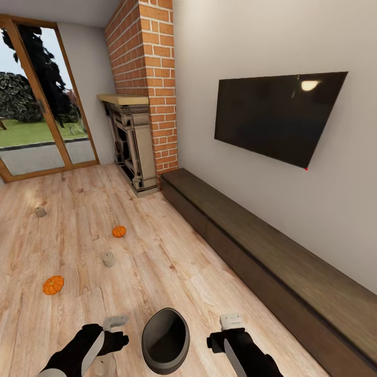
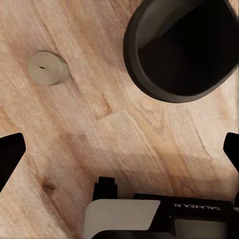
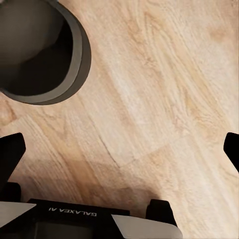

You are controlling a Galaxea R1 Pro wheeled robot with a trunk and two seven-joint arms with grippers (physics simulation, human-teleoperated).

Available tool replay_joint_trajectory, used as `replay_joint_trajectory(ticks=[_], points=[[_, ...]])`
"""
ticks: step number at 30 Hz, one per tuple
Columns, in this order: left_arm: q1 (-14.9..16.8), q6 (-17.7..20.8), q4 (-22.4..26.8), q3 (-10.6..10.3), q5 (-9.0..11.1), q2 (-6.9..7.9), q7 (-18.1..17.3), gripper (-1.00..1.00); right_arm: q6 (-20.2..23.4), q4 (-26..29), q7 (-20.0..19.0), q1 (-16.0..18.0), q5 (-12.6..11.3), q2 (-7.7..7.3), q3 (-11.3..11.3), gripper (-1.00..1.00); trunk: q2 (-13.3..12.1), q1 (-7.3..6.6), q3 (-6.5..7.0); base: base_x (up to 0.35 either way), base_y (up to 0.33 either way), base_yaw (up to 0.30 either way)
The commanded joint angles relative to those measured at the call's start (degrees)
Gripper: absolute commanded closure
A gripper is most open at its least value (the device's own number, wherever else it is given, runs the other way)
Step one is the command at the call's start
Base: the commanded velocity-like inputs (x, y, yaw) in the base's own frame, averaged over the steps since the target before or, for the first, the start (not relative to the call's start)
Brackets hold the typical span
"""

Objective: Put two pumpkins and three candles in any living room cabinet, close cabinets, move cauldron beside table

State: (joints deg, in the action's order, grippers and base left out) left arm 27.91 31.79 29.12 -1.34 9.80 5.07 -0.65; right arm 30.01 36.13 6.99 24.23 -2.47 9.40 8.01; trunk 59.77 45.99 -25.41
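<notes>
The dark cauldron (image 1: 165,340) stands upright on the wood floor between my two arms, also seen as the cauldron (image 2: 181,50) and the cauldron (image 3: 35,50). My left gripper (image 1: 111,341) (image 2: 119,154) and right gripper (image 1: 220,341) (image 3: 119,154) hang open above bare floor on either side of it, holding nothing. Two orange pumpkins (image 1: 119,231) (image 1: 53,285) lie on the floor ahead at left. Candles (image 1: 40,212) (image 1: 109,259) stand near them. A third candle (image 1: 104,366) (image 2: 47,67) sits beside my left gripper. The long dark-brown cabinet (image 1: 262,246) runs along the right wall, its fronts shut. The table is out of view.
A beige-and-black fireplace surround (image 1: 131,152) under a brick chimney (image 1: 152,78) stands at the cabinet's far end. A black TV (image 1: 277,118) hangs above the cabinet. Glazed wooden doors (image 1: 36,125) close the far left. Open floor lies between me and the cabinet.
</notes>
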Motion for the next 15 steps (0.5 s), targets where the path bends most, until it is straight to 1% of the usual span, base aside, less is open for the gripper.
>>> replay_joint_trajectory(ticks=[1, 5, 7, 10, 12, 15], points=[[0.0, 0.1, 0.0, -0.1, 0.4, -0.01, 0.0, -1.00, 0.1, 0.1, 0.4, 0.0, -0.3, -0.05, 0.2, -1.00, 0.0, 0.00, -0.06, 0.000, 0.000, 0.000], [0.0, -0.2, -0.2, -0.3, 0.3, -0.28, -0.1, -1.00, -0.1, 0.1, 0.4, 0.0, -0.3, -0.02, 0.3, -1.00, 0.0, 0.00, -0.06, 0.000, 0.000, 0.000], [0.0, -0.6, -0.4, -0.3, 0.3, -1.25, -0.1, -1.00, -0.2, 0.0, 0.3, 0.0, -0.3, 0.00, 0.3, -1.00, 0.0, 0.00, -0.06, 0.000, 0.000, 0.000], [-0.1, -1.8, -0.4, -0.4, 0.2, -1.80, -0.1, -1.00, -0.4, 0.0, 0.3, 0.0, -0.3, -0.01, 0.3, -1.00, 0.0, 0.00, -0.06, 0.000, 0.000, 0.006], [-0.1, -2.2, -0.5, -0.4, 0.2, -1.91, -0.1, -1.00, -0.5, -0.1, 0.3, -0.1, -0.3, 0.00, 0.3, -1.00, 0.0, 0.00, -0.06, 0.000, 0.000, 0.136], [-0.1, -2.4, -0.5, -0.4, 0.2, -2.01, -0.1, -1.00, -0.5, -0.1, 0.2, -0.1, -0.3, -0.02, 0.3, -1.00, 0.0, 0.00, -0.06, 0.000, 0.000, 0.239]])
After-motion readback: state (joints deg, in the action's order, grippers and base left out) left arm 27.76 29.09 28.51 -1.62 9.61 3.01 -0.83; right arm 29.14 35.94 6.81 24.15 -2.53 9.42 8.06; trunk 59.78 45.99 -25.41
